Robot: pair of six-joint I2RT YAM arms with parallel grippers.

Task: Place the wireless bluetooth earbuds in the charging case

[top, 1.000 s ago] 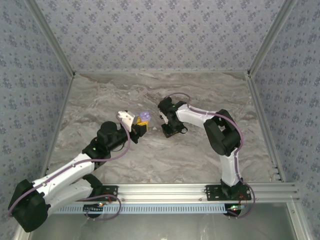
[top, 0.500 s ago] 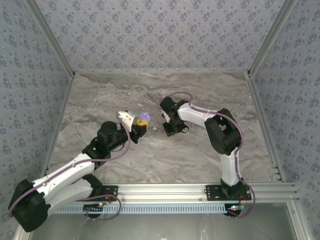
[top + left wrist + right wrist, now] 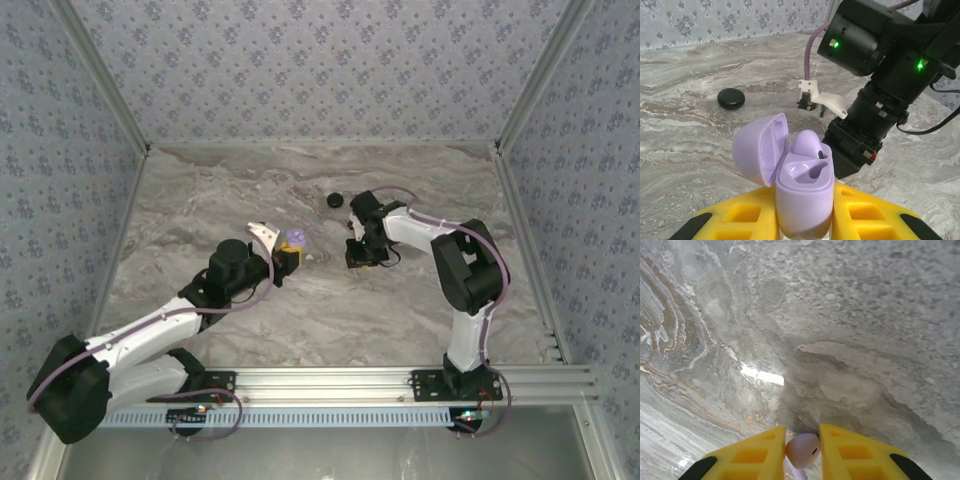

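My left gripper (image 3: 802,191) is shut on the pale purple charging case (image 3: 804,197), which stands upright between the yellow fingers with its lid swung open to the left. One purple earbud (image 3: 807,144) sits in the far slot and the near slot is empty. From above, the case (image 3: 293,238) is at the table's middle at the tip of my left gripper (image 3: 284,256). My right gripper (image 3: 802,429) is shut on a second pale purple earbud (image 3: 802,450), bulb outward, just over the marble. In the top view my right gripper (image 3: 358,256) is a short way right of the case.
A shut black round case (image 3: 334,201) lies on the marble (image 3: 300,320) behind both grippers, also at the left in the left wrist view (image 3: 731,98). The right arm's wrist (image 3: 875,115) looms close behind the purple case. Patterned walls (image 3: 320,70) enclose the table.
The right arm has shifted right, uncovering the black case, and its fingers have come together on the purple earbud. The left arm has moved slightly with the purple case.
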